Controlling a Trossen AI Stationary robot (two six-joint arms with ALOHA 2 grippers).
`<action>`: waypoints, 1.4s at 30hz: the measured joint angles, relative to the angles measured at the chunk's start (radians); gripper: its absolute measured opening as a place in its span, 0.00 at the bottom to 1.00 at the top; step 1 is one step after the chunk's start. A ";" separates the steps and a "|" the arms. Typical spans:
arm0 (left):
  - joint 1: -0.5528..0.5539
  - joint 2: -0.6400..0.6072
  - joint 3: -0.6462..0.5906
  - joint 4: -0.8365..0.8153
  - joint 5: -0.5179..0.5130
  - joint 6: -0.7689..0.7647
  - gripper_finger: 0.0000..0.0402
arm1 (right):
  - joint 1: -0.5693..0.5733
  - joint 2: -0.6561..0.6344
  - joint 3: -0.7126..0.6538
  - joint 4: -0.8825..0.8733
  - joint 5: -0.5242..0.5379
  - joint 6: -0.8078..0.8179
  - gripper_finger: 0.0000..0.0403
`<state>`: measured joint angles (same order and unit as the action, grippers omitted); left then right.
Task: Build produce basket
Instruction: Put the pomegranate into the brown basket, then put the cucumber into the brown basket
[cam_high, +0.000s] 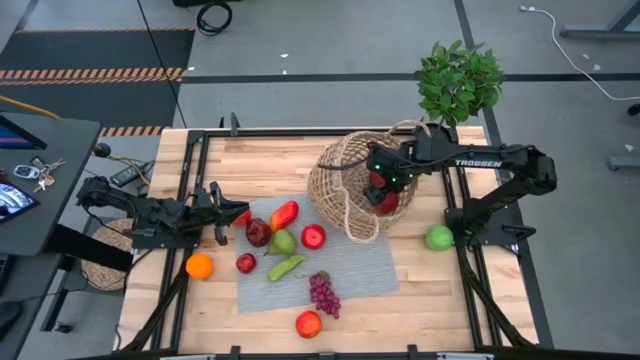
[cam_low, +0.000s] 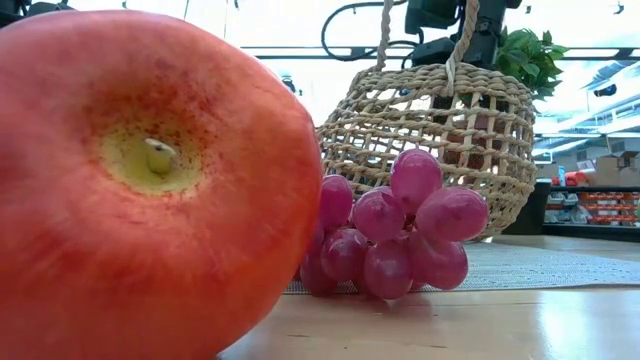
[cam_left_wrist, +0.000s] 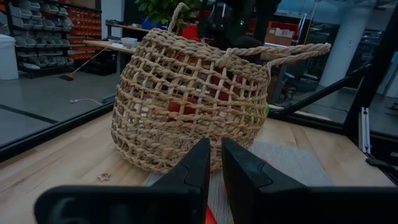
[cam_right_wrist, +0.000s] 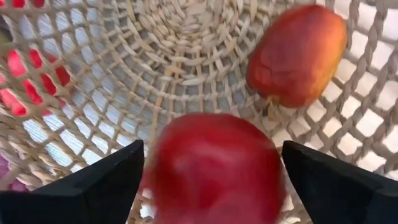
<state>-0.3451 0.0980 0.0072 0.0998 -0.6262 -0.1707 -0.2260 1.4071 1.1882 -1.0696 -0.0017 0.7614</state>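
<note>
Right gripper (cam_right_wrist: 211, 180) sits inside the basket (cam_high: 345, 190), at 1 o'clock on the table, fingers wide — a blurred apple (cam_right_wrist: 214, 168) between them, apparently dropping. We should lift straight out, clear of the rim. Left gripper (cam_left_wrist: 211, 168) pinched shut, empty, at 9 o'clock.

High view: overhead, straight down, whole table (cam_high: 420, 300) and both arms in frame, floor beyond.

Low view: at tabletop height, level across the table; a red apple (cam_low: 130, 180) sits right at the lens, filling the picture's left; purple grapes (cam_low: 395, 235) just behind, wicker basket (cam_low: 440, 140) farther back.

Left wrist view: looks forward past its own fingers (cam_left_wrist: 245, 180) at the basket's side, near, room behind.

Right wrist view: inside the basket, very close to the weave.

The basket shows in all four views.
</note>
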 joint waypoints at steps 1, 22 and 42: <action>0.000 0.000 0.000 0.000 0.000 0.000 0.12 | 0.000 0.000 0.000 -0.003 0.000 0.000 0.98; 0.000 0.000 0.000 0.000 0.000 0.000 0.12 | 0.185 0.000 0.422 0.009 0.332 -0.102 0.95; 0.000 0.000 0.000 -0.001 0.000 0.000 0.12 | 0.466 0.242 0.465 0.737 0.538 -0.515 0.95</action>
<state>-0.3451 0.0982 0.0073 0.0987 -0.6258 -0.1707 0.2403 1.6493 1.6530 -0.3323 0.5364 0.2465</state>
